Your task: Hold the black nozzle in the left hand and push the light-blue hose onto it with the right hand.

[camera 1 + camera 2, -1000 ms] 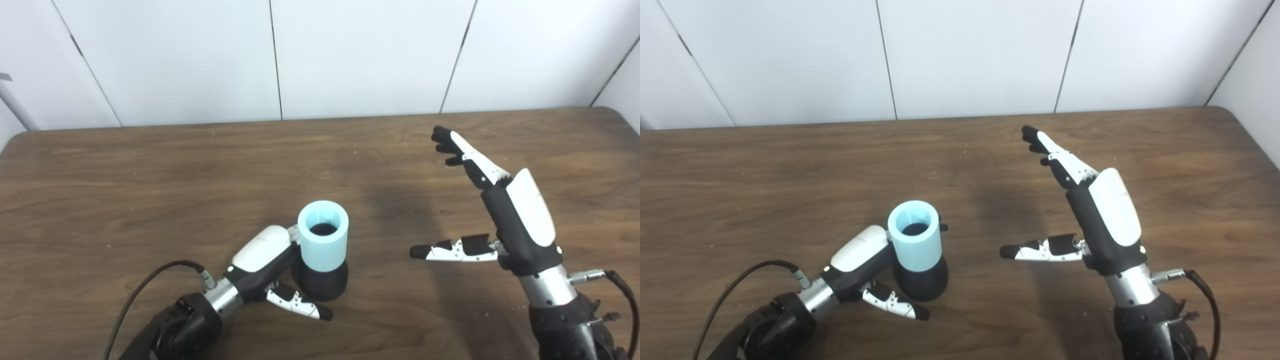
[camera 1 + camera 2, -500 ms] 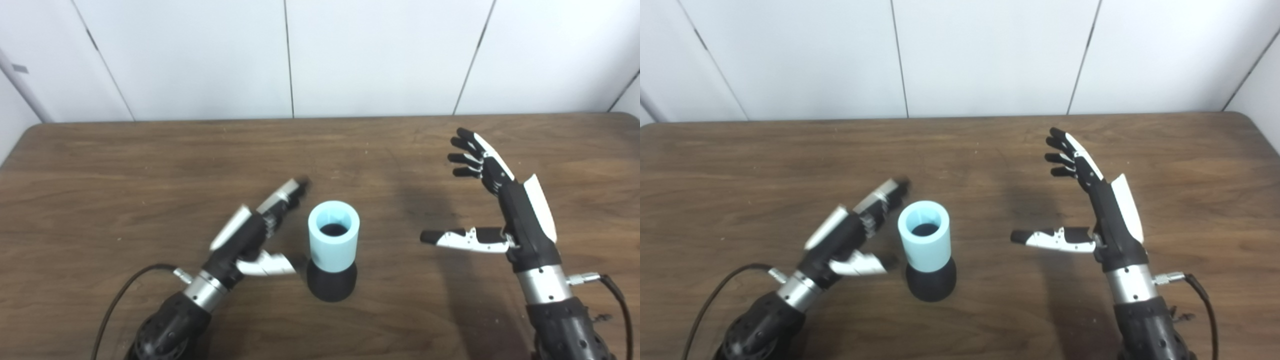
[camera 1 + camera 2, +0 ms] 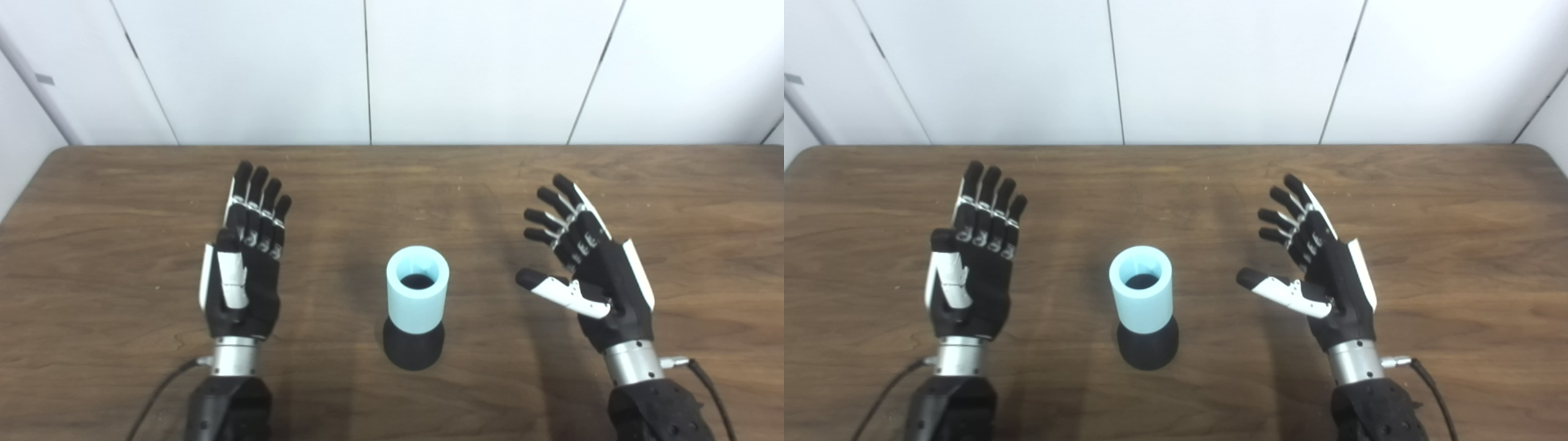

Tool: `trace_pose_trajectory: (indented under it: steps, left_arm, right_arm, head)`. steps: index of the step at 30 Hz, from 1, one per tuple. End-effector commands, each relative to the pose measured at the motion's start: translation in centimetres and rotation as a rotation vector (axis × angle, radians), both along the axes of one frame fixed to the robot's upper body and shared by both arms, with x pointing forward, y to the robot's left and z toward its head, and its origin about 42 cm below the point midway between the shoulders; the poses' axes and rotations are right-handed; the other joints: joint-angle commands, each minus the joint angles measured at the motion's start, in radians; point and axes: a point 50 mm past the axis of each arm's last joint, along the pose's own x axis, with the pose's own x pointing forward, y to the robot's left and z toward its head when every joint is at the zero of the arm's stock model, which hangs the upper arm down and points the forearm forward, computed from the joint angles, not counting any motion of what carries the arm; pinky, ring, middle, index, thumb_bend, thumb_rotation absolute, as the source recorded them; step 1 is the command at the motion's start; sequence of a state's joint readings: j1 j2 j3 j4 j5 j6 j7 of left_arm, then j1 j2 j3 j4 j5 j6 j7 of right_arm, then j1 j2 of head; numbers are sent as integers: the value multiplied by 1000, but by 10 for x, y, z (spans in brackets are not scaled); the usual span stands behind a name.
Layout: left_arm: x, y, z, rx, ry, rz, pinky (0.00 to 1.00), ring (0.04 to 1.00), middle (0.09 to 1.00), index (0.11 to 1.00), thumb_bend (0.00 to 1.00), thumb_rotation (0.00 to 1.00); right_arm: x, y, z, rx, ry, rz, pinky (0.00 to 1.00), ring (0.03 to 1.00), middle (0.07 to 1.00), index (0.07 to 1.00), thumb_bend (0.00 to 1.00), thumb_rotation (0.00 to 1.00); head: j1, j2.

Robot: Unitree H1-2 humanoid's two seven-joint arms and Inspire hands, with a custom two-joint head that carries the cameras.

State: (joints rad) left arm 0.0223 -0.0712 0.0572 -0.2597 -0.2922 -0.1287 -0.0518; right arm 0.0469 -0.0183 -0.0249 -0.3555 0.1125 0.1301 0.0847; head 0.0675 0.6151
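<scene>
The light-blue hose, a short upright tube with an open top, sits on the black nozzle, which stands on its wide base on the table. Both stand free at the middle front. My left hand is open, palm up, well to the left of them and holds nothing. My right hand is open too, fingers spread and thumb pointing towards the hose, well to its right.
The brown wooden table reaches back to a white panelled wall. Its left edge and right far corner show. Cables trail from both wrists at the picture's bottom.
My left hand moved away from the nozzle, swung out to the left and turned palm up. My right hand turned its palm more towards me. The camera has shifted left.
</scene>
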Motion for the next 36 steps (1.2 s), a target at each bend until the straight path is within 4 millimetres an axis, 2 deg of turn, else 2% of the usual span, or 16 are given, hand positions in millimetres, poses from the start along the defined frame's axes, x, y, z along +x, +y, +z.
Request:
trace_pose_trajectory:
  steps: [1, 4, 5, 6, 8, 10, 12, 15, 21, 31, 36]
  left_arm:
    - [-5, 12, 4, 184, -6, 75, 1000, 1000, 1000, 1000, 890, 897]
    - [-10, 21, -11, 380, 45, 134, 1000, 1000, 1000, 1000, 855, 978]
    - [-8, 23, -17, 424, 63, 148, 1000, 1000, 1000, 1000, 847, 989]
    - [-6, 24, -23, 456, 79, 159, 1000, 1000, 1000, 1000, 840, 996]
    - [-1, 24, -29, 487, 94, 172, 1000, 1000, 1000, 1000, 817, 999]
    - [4, 23, -32, 503, 99, 186, 1000, 1000, 1000, 1000, 796, 1000]
    - [6, 19, -31, 526, 101, 193, 1000, 1000, 1000, 1000, 791, 997]
    - [4, 11, -28, 582, 101, 199, 1000, 1000, 1000, 1000, 812, 983]
    - [2, 9, -27, 624, 106, 205, 1000, 1000, 1000, 1000, 832, 971]
    - [1, 6, -28, 574, 115, 170, 1000, 1000, 1000, 1000, 824, 980]
    - [-3, -1, -25, 560, 109, 147, 1000, 1000, 1000, 1000, 824, 980]
  right_arm:
    - [6, 7, 8, 44, -87, 31, 866, 896, 939, 981, 640, 426]
    - [7, 11, -7, 17, -89, 29, 922, 944, 970, 997, 659, 708]
    - [8, 13, -15, -10, -91, 21, 933, 952, 976, 999, 657, 766]
    - [9, 15, -24, -40, -85, 12, 964, 974, 985, 1000, 662, 905]
    - [10, 17, -38, -78, -75, 3, 990, 993, 997, 1000, 698, 976]
    - [13, 18, -46, -97, -61, -5, 998, 999, 1000, 1000, 754, 995]
    - [14, 17, -46, -88, -55, -19, 1000, 1000, 1000, 1000, 780, 1000]
    - [15, 18, -43, -72, -52, -43, 1000, 1000, 1000, 1000, 772, 1000]
    - [15, 17, -42, -61, -39, -44, 987, 1000, 1000, 1000, 774, 1000]
    - [13, 16, -38, -57, -22, -49, 987, 1000, 1000, 1000, 771, 1000]
    - [14, 19, -35, -37, -16, -51, 988, 1000, 1000, 1000, 754, 1000]
  head:
    - [-1, 1]
    - [-14, 3]
    - [-23, 5]
    - [-33, 6]
    - [-39, 7]
    - [-45, 9]
    - [-48, 12]
    - [-47, 17]
    - [-41, 18]
    - [-45, 21]
    - [-61, 28]
